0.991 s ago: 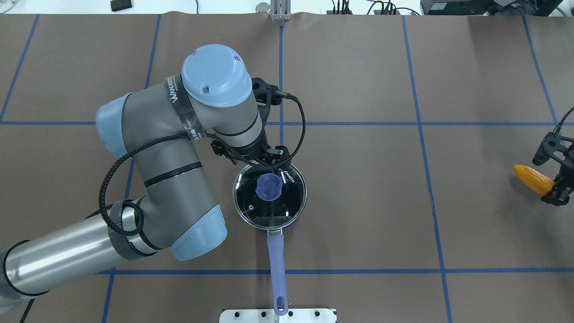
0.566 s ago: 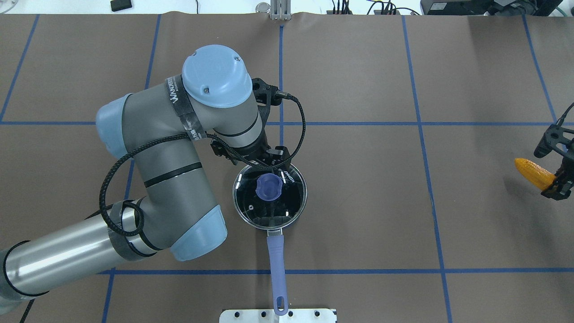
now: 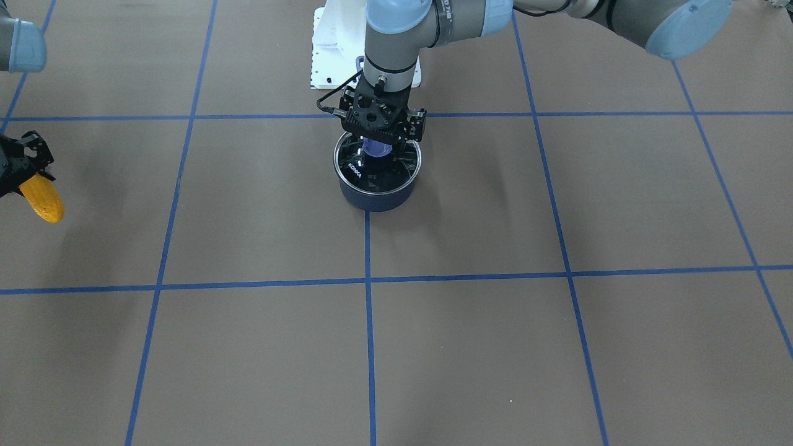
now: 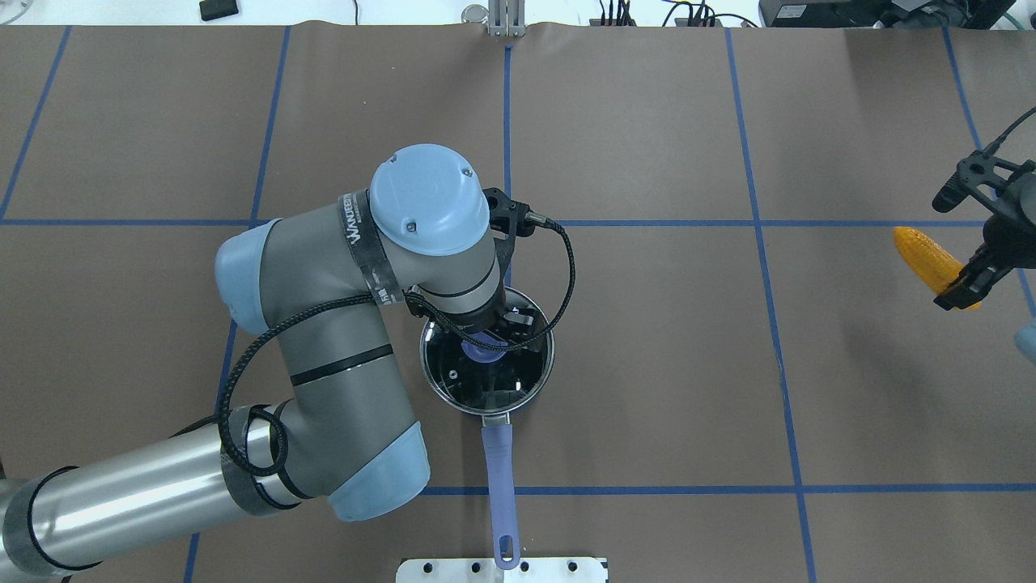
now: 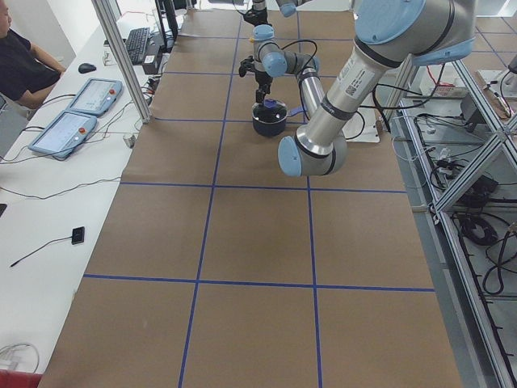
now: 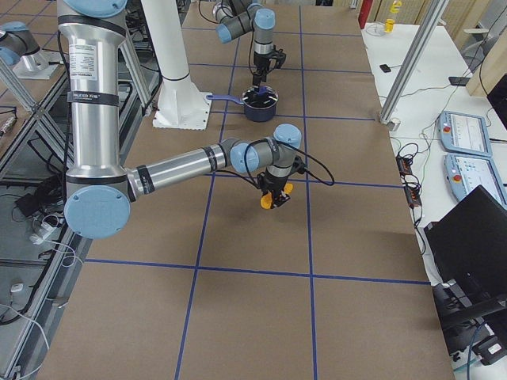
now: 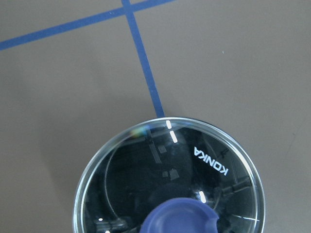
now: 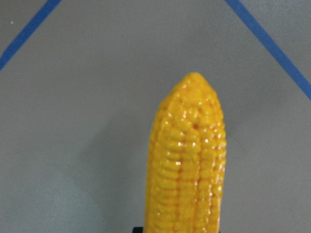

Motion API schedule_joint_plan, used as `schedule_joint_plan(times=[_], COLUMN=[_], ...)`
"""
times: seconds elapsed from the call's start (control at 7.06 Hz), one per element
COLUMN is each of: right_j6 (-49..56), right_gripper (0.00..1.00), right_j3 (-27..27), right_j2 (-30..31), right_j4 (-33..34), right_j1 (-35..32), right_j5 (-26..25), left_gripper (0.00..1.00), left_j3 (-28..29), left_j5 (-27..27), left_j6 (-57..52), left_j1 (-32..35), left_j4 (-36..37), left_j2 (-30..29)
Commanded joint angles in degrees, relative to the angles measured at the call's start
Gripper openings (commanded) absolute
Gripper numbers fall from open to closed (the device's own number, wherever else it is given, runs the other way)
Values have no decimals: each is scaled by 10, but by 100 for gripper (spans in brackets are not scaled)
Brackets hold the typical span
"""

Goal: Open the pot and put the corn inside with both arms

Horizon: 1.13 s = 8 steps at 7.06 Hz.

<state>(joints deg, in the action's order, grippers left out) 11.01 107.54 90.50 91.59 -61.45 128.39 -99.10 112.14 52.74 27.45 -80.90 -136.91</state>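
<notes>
Nearest the robot's base, the pot [image 3: 375, 197] stands on the desk [image 4: 647, 364] with its glass lid [image 4: 452, 374] on. The left tool [image 3: 379, 144] sits over the purple knob [image 4: 477, 351]; it is wide open. Farther right, the right tool [image 4: 959, 285] clamps the corn [image 4: 921, 253] aloft by one end. We judge that an off-centre pinch could slip off the knob or drag the pot.

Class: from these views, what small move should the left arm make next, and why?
Probably close the left gripper on the purple knob, ready to lift. It hangs directly over that knob, the glass lid covers the pot, and the right gripper holds the corn aloft far to the side, with nowhere to put it.
</notes>
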Motion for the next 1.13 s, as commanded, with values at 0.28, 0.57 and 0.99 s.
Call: schedule_joint_plan(times=[0.28, 0.57, 0.99], right_j6=[-19, -19, -19], right_gripper=[23, 23, 23], right_j3=[1, 0, 0], right_j2=[-10, -11, -11], right_j4=[2, 2, 2], right_j1=[-1, 0, 0], right_j5=[6, 6, 5], left_gripper=[92, 79, 72], left_j3=[10, 12, 15], left_j5=[0, -1, -1], left_j6=[2, 3, 11], left_j1=[-5, -5, -5], left_j4=[-17, -16, -17], left_j2=[1, 1, 1])
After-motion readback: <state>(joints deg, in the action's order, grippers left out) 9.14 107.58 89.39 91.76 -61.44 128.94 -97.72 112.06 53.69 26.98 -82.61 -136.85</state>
